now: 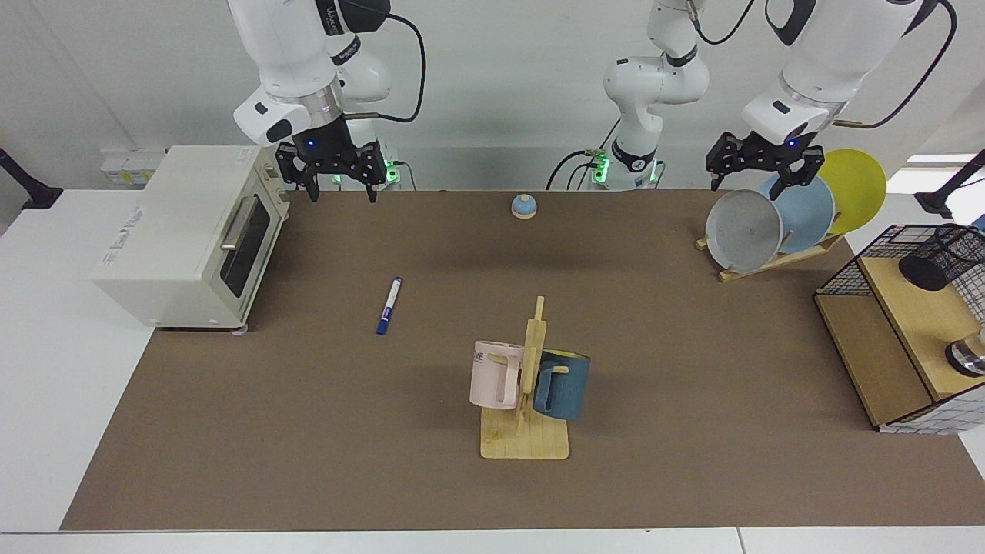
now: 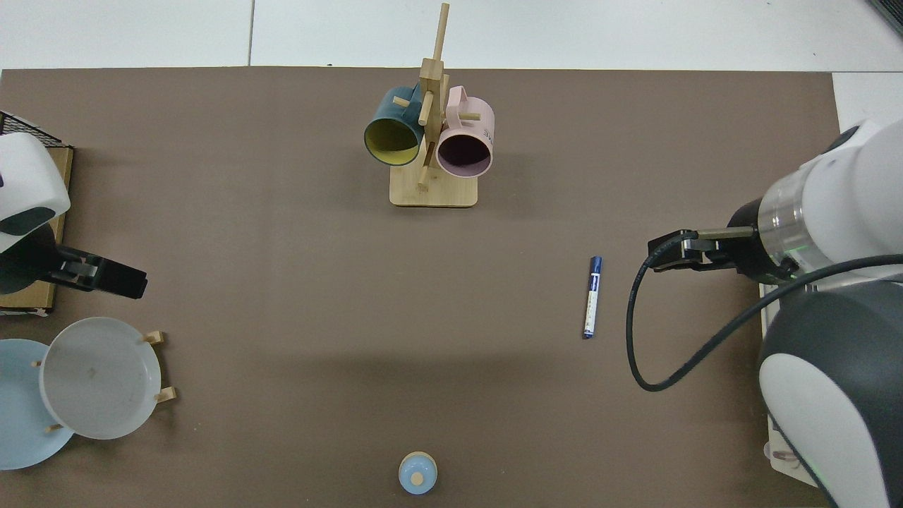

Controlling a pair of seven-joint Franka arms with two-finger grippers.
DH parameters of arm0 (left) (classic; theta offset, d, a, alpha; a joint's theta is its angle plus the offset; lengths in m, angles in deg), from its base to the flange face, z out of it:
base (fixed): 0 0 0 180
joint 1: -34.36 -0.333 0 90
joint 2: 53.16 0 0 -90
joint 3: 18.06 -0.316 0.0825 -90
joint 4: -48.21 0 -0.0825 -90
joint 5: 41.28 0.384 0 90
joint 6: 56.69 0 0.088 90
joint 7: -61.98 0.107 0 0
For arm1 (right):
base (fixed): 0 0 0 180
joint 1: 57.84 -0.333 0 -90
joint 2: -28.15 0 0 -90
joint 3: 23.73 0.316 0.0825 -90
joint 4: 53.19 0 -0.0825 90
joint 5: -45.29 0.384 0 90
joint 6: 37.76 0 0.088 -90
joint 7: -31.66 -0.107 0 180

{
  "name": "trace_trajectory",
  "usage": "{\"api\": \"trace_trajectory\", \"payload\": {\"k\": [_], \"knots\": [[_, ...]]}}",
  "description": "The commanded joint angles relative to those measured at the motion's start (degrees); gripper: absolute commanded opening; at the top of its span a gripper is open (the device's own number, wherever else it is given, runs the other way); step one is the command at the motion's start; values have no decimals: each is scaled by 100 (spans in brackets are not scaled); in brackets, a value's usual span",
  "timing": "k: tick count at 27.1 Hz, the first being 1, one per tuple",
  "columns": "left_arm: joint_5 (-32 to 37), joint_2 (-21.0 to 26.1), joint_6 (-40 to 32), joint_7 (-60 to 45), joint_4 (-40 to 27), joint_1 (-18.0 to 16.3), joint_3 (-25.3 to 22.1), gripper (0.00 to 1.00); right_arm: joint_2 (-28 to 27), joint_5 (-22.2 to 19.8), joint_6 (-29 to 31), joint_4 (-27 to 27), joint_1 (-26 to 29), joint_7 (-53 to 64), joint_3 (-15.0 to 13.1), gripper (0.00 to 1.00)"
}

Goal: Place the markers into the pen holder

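Lying flat on the brown mat of the bench (image 1: 692, 477), the whiteboard marker (image 1: 388, 305) is resting left of the frame's centre in the facing view, untouched and well apart from everything else; in the top view it is sitting right of centre (image 2: 592, 297). It is looking like a light, rigid plastic tube, white-barrelled with a blue cap and blue end, smooth and round, so it is probably going to roll or slip if nudged; pinching it across the middle of the barrel seems the safest hold. The pen holder (image 1: 940, 258), a small black mesh cup, is standing at the far right edge on a wooden shelf inside a black wire rack (image 1: 893, 354); its open mesh looks stiff and its mouth narrow, calling for an upright drop. The right end effector (image 1: 338, 187) is hovering in the upper left beside the cream toaster oven (image 1: 181, 231), fingers spread wide and empty. The left end effector (image 1: 752, 178) is waiting in the upper right above the plate rack's grey plate (image 1: 742, 229), fingers also apart, holding nothing. A wooden mug tree (image 1: 529, 385) is carrying a pink and a blue mug.
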Motion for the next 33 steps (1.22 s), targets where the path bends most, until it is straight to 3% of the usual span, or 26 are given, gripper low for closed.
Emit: {"api": "trace_trajectory", "payload": {"k": [1,5,13,19,27,33], "knots": [[6,-7,-86,-10,75,-35,29,100,227,3,483,551,93,126,25,100],[14,-7,-77,-10,75,-44,29,100,218,3,772,884,93,100,25,100],[6,-7,-77,-10,66,-62,20,100,25,3,2406,2211,84,65,33,100],[6,-15,-68,-2,66,-53,29,100,-624,3,3558,2599,40,47,33,99],[-3,-24,-68,16,58,-62,29,100,-1179,-32,3788,2608,-4,65,33,99],[-3,-33,-68,16,22,-62,20,100,-1442,-41,3946,2916,-21,56,25,99]]}}
